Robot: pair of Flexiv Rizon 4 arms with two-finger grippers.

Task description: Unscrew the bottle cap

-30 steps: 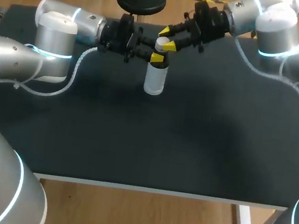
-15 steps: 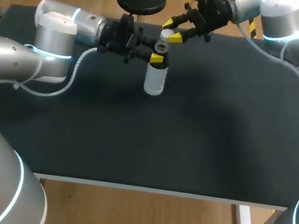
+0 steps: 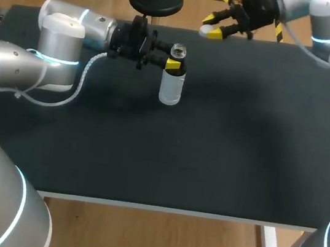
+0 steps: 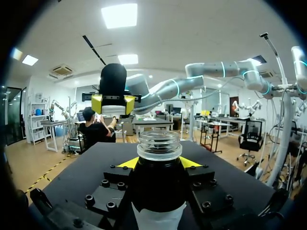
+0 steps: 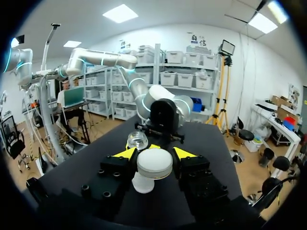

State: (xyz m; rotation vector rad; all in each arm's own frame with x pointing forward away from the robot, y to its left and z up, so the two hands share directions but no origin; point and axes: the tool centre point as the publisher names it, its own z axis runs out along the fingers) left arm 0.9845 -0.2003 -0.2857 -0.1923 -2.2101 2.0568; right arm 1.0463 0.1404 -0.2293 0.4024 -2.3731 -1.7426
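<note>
Unscrewing looks done: left gripper (image 3: 172, 65) pinches the neck of the upright open bottle (image 3: 171, 87) on the counter (image 3: 212, 143), right gripper (image 3: 213, 26) pinches the white cap (image 5: 154, 163) well apart from it; next, probably set the cap down.

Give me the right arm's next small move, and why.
Probably lower the cap onto the bare table and release it. The bottle stands uncapped, its neck clamped in the left gripper, and the right gripper holds the cap well clear of it.

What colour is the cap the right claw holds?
White; the cap shows best in the right wrist view.
</note>
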